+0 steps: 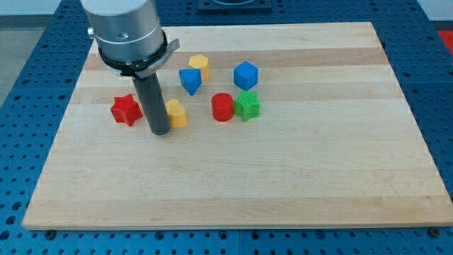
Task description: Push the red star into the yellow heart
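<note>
The red star (127,110) lies at the view's left on the wooden board (283,184). The yellow heart (176,113) lies a short way to its right, partly hidden by my rod. My tip (160,132) rests on the board between the two, just left of the yellow heart and touching or nearly touching it, and a small gap to the right of the red star.
A yellow block (199,65) and a blue block (190,80) sit above the heart. A blue cube (245,74), a red cylinder (222,107) and a green star (248,105) lie further right. The arm's grey body (127,32) hangs over the top left.
</note>
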Controlling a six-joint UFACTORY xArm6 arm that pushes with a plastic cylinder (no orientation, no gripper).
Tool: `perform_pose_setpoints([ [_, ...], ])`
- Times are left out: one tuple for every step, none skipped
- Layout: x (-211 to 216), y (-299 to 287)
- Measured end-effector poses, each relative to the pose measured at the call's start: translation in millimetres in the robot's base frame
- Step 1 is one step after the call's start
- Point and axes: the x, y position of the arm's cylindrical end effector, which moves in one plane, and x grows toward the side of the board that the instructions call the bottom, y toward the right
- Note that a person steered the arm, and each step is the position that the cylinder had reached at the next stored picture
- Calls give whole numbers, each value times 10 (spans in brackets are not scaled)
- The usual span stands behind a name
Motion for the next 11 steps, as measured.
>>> perform_pose_setpoints([
  [-197, 373],
  [-264, 537],
  [-248, 477],
  [239, 171],
  [289, -583],
  [-218, -992],
  [-481, -987],
  [-477, -669],
  [-450, -255],
  [-450, -141],
  [-449, -85],
])
